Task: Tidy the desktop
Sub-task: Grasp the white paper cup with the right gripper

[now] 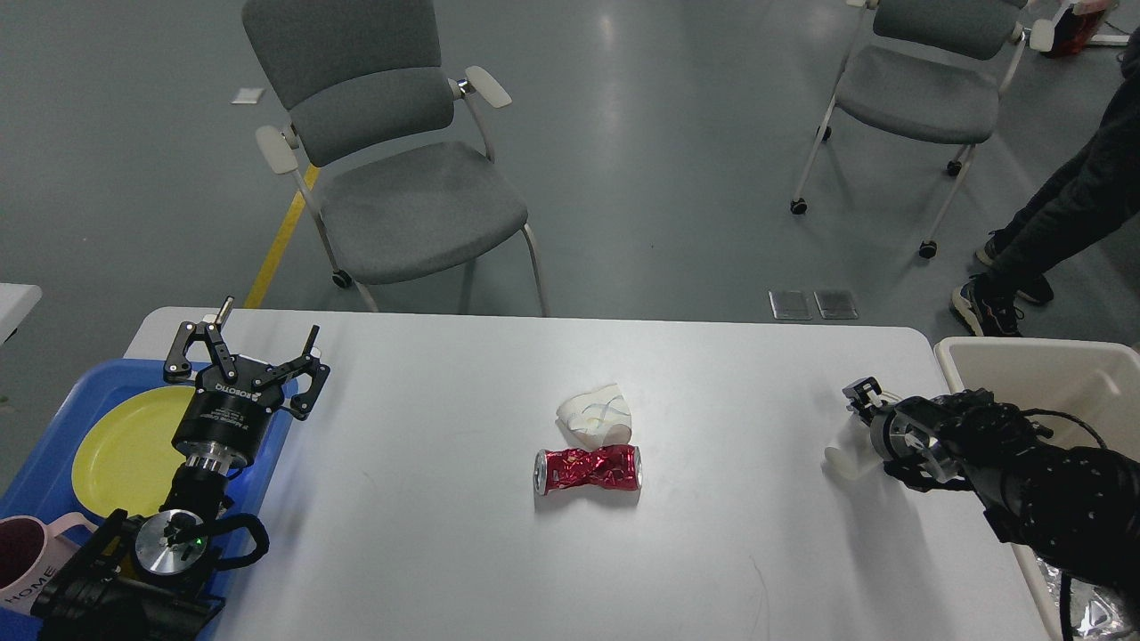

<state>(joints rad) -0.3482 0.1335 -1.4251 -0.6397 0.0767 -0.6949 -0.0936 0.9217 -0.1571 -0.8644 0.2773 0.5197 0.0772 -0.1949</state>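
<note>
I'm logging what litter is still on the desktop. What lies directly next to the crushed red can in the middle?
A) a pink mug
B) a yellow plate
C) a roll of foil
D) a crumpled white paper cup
D: a crumpled white paper cup lies touching the far side of the crushed red can on the desktop; the plate and mug are in the tray at the left.

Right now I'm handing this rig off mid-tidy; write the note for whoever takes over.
Left gripper: open, empty, over the desktop's left edge beside the blue tray.
Right gripper: at a small white cup near the right edge; grip cannot be confirmed.
Done: yellow plate and pink mug sit in the tray.
Left: crushed red can and crumpled white paper cup lie touching at mid-table; the small white cup is not yet in the beige bin.
</note>
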